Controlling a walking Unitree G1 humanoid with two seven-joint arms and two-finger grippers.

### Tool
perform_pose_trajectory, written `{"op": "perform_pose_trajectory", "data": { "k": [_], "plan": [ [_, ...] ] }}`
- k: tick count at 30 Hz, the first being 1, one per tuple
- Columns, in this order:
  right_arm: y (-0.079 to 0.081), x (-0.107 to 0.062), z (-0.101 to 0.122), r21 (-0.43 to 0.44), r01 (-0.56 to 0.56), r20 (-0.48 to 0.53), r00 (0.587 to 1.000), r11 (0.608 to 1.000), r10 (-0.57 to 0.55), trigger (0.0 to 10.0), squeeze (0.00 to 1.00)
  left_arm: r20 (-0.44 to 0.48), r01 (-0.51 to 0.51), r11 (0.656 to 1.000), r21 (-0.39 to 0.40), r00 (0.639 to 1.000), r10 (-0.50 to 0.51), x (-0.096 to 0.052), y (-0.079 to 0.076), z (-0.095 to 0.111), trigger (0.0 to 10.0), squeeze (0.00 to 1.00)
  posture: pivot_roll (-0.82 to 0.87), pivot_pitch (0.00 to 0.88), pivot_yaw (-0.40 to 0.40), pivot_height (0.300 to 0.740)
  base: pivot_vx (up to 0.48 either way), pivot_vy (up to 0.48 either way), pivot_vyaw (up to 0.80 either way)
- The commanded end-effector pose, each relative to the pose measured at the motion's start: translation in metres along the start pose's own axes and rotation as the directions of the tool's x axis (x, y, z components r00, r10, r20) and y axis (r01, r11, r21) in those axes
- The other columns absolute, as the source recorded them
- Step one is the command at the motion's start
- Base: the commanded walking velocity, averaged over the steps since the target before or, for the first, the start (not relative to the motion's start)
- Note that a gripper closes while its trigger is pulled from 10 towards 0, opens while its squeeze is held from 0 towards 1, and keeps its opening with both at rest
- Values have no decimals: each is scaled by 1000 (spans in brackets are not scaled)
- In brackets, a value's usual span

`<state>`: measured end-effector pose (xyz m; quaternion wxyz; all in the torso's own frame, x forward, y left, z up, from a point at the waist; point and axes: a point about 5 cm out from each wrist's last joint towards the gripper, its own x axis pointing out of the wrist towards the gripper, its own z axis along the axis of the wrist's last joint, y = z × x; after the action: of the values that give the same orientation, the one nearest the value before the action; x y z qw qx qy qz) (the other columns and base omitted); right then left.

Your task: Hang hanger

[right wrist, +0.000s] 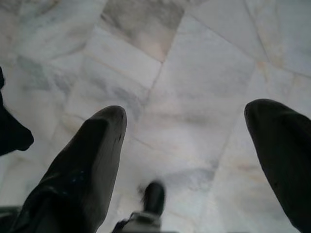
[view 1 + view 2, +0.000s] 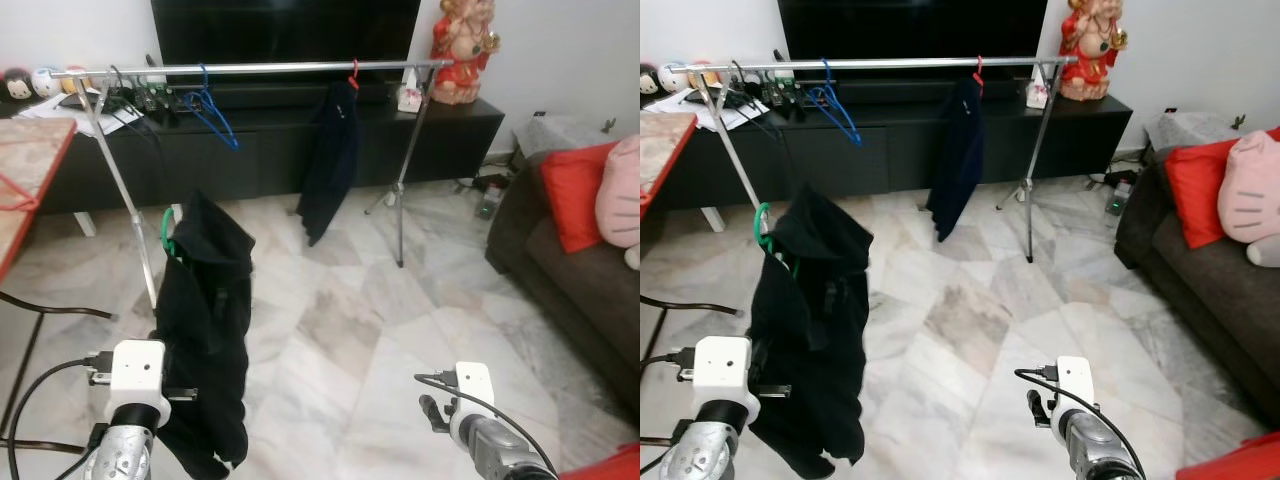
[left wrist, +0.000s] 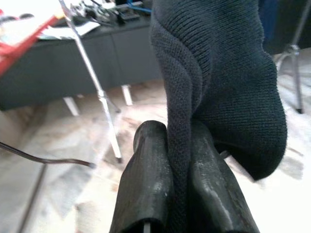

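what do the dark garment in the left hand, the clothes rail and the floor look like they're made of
Dark garment: looks like knitted fabric, matte; the left wrist view shows ribbed stitches where the left hand pinches it.
Clothes rail: likely metal tube, silvery with a light sheen.
Floor: looks like polished marble or marble-look tile, grey and beige veining, visible joints.

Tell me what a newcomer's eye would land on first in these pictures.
First, the dark garment on a green hanger, held up in front of the robot with the left gripper clamped on a fold of its knit fabric. Behind it, a silver clothes rail spans the room before the black TV cabinet, carrying an empty blue hanger and another dark garment on a red hanger.
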<state>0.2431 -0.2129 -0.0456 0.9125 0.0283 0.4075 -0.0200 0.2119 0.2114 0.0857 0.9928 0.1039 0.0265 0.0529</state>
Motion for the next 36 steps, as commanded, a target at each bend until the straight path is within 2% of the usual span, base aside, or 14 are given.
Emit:
{"op": "perform_pose_trajectory", "data": {
  "k": [1, 10, 18, 36],
  "plan": [
    [-12, -2, -2, 19, 36, -1, 999, 999, -36, 10000, 0, 46, 27, 999, -18, 999, -27, 4, -7, 10, 10000, 0, 53, 0, -46, 740, 0, 0, 0],
    [-11, -2, 0, 26, 41, 25, 999, 999, -41, 10000, 0, 58, 65, 998, -20, 996, -64, 12, -13, 11, 10000, 0, 42, 0, -40, 740, 0, 0, 0],
    [-11, -3, 3, 22, 43, 60, 997, 999, -44, 10000, 0, 64, 77, 997, -30, 995, -75, 13, -15, 12, 10000, 0, 43, 0, -39, 740, 0, 0, 0],
    [-12, -4, -2, 2, 25, 54, 998, 1000, -25, 10000, 0, 60, 85, 996, -39, 995, -83, 4, -16, 12, 10000, 0, 60, 0, -51, 740, -297, 0, 0]
  ]
}}
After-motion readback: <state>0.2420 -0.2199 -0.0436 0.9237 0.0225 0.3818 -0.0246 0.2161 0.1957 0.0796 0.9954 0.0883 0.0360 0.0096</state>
